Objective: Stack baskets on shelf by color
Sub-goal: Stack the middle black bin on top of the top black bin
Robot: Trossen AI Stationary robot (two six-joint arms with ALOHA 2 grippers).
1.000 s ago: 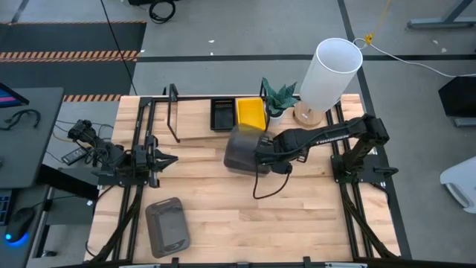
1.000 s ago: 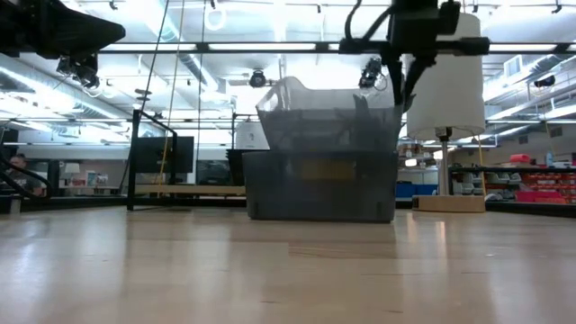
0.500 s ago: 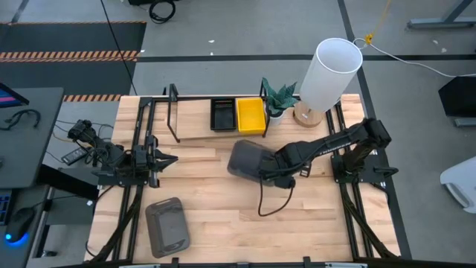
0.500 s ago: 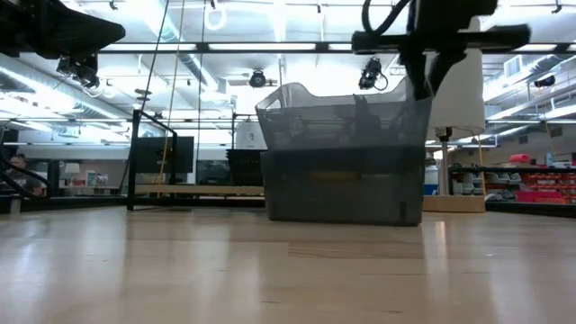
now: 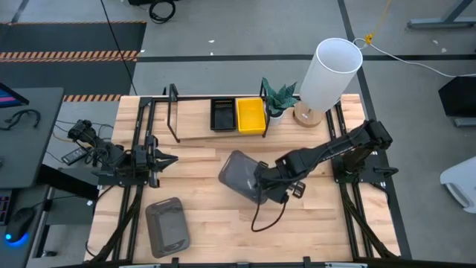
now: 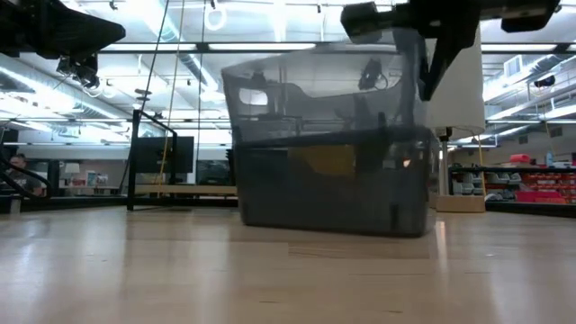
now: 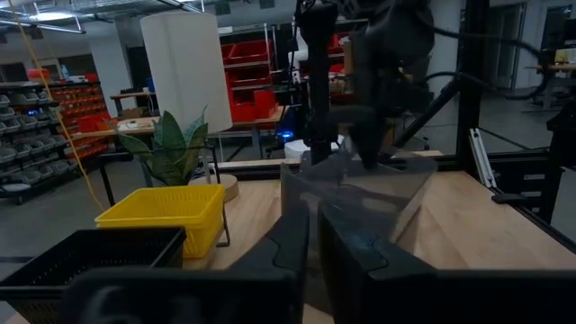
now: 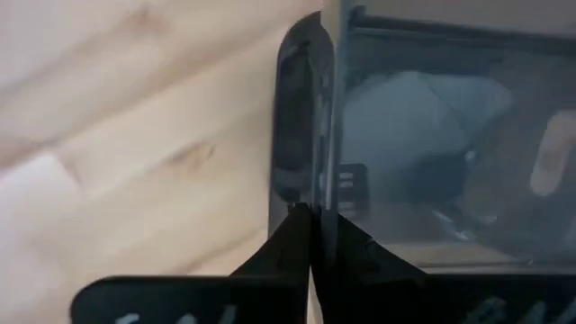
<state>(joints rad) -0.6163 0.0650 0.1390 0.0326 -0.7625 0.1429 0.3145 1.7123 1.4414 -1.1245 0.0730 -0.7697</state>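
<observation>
Tabletop (image 5: 312, 216): hand (image 5: 262, 186) at right end of grey basket (image 5: 239, 174)

Open wooden tabletop (image 5: 201, 216) lies between the carried smoky-grey translucent basket (image 5: 242, 176) and another grey basket (image 5: 166, 225) near the front edge.

Two grey baskets (image 5: 242, 176), one yellow (image 5: 251, 115), one black (image 5: 222, 115)

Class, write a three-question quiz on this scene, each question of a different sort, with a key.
1. True or false: the right gripper is shut on the wall of a grey basket.
2. Which baskets sit on the shelf? A) one black basket and one yellow basket B) two grey ones C) none
3. Fill in: a second grey basket lies near the table's ____ edge, on the left arm's side.

Key: 1 true; 2 A; 3 front
</observation>
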